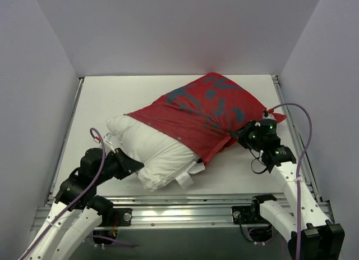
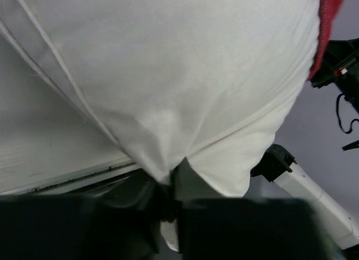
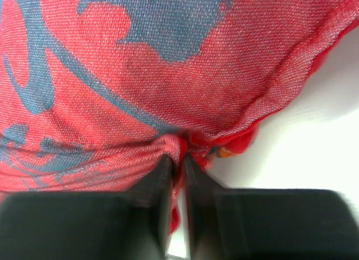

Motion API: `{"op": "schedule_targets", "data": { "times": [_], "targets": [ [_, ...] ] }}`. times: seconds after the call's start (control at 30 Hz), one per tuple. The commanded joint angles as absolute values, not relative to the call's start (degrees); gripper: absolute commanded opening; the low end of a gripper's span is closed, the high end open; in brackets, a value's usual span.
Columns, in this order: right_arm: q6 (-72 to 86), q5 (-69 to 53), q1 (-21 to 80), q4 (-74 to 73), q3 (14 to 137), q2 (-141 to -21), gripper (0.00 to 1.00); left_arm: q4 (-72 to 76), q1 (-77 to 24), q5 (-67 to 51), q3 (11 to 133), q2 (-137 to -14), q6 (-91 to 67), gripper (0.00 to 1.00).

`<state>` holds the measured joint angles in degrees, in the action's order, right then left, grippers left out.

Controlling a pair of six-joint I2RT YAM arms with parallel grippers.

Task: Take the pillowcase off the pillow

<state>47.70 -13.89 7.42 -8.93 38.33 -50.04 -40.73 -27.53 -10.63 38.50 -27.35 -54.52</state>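
Now the pillow [image 1: 154, 150] lies slantwise on the table [image 1: 112, 97], its long axis running from the near left, where its bare white half sticks out, to the far right, where the red pillowcase [image 1: 207, 111] covers the other half. The left gripper [image 2: 171, 187] is closed tight on a fold of the white pillow at the near-left end, and the right gripper [image 3: 178, 162] is closed tight on a pinch of red cloth at the pillowcase's right edge. So the cover probably has to slide toward the far right, away from the left gripper.
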Motion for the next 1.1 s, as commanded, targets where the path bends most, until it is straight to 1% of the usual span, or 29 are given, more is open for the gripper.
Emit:
{"op": "schedule_targets", "data": {
  "times": [0.0,0.03,0.07,0.1,0.13,0.17,0.2,0.23,0.3,0.4,0.47,0.57,0.67,0.73,0.77,0.83,0.93,0.97,1.03,1.07],
  "targets": [
    [39.2,-0.2,3.5,-7.9,42.9,-49.5,0.15,-48.5,-25.5,-12.1,35.4,-23.7,-54.2,0.35],
    [38.4,-2.3,3.9,-8.1,43.2,-49.0,0.22,-48.4,-25.5,-12.4,35.9,-23.5,-54.0,0.55],
    [37.6,-3.2,4.5,-8.8,43.8,-48.0,0.29,-48.9,-25.5,-12.2,36.7,-23.7,-53.5,0.7],
    [36.4,-3.9,4.7,-9.4,45.0,-47.4,0.44,-49.5,-25.5,-10.9,39.5,-24.2,-51.8,0.93],
    [35.7,-4.3,5.0,-10.0,45.9,-46.9,0.51,-50.0,-25.5,-9.7,41.4,-24.9,-51.0,0.99],
    [34.8,-4.4,5.2,-11.5,46.8,-45.9,0.57,-51.2,-25.4,-8.3,43.2,-27.1,-50.1,0.94],
    [33.8,-4.5,5.5,-12.0,48.8,-45.7,0.68,-51.7,-25.4,-7.1,45.2,-28.6,-48.0,0.94],
    [31.3,-5.3,5.6,-12.4,49.8,-45.5,0.72,-51.9,-25.4,-4.7,49.4,-30.1,-46.9,0.94],
    [29.0,-6.3,6.1,-12.3,51.5,-46.0,0.8,-51.4,-25.4,-2.7,53.8,-35.2,-42.7,0.94],
    [26.8,-8.5,7.7,-11.0,53.9,-48.3,0.84,-48.4,-25.4,3.6,59.9,-42.7,-37.7,0.94],
    [26.5,-9.5,11.3,-8.3,54.8,-50.6,0.84,-45.4,-25.2,7.3,62.1,-48.8,-36.9,0.94],
    [25.8,-9.2,17.1,-5.5,56.5,-54.3,0.85,-41.2,-25.0,6.4,62.5,-55.9,-36.6,0.94],
    [23.5,-8.8,22.2,-3.4,59.6,-58.3,0.85,-39.8,-24.9,5.5,61.2,-58.8,-38.3,0.94],
    [19.9,-6.8,25.6,-2.8,61.9,-60.7,0.86,-38.4,-24.8,4.5,57.1,-57.8,-40.1,0.94],
    [18.5,-6.2,29.1,-2.8,63.1,-63.7,0.87,-37.4,-24.8,4.5,55.7,-55.6,-40.8,0.95],
    [14.3,-5.0,32.0,-2.9,67.3,-67.0,0.88,-36.1,-24.8,4.8,52.1,-51.0,-42.7,0.95],
    [7.9,-4.0,37.5,-3.0,73.1,-73.7,0.9,-35.6,-24.5,5.4,49.7,-46.9,-43.9,0.95],
    [6.2,-3.4,38.9,-3.5,75.0,-77.7,0.91,-36.1,-24.3,5.8,49.4,-44.9,-43.9,0.95],
    [1.2,-2.4,43.0,-6.0,81.6,-82.0,0.92,-36.4,-24.3,6.8,48.9,-43.7,-43.9,0.94],
    [-0.1,-2.0,44.0,-6.7,83.8,-86.3,0.92,-36.0,-24.0,6.8,48.6,-43.7,-43.9,0.94]
  ]
}}
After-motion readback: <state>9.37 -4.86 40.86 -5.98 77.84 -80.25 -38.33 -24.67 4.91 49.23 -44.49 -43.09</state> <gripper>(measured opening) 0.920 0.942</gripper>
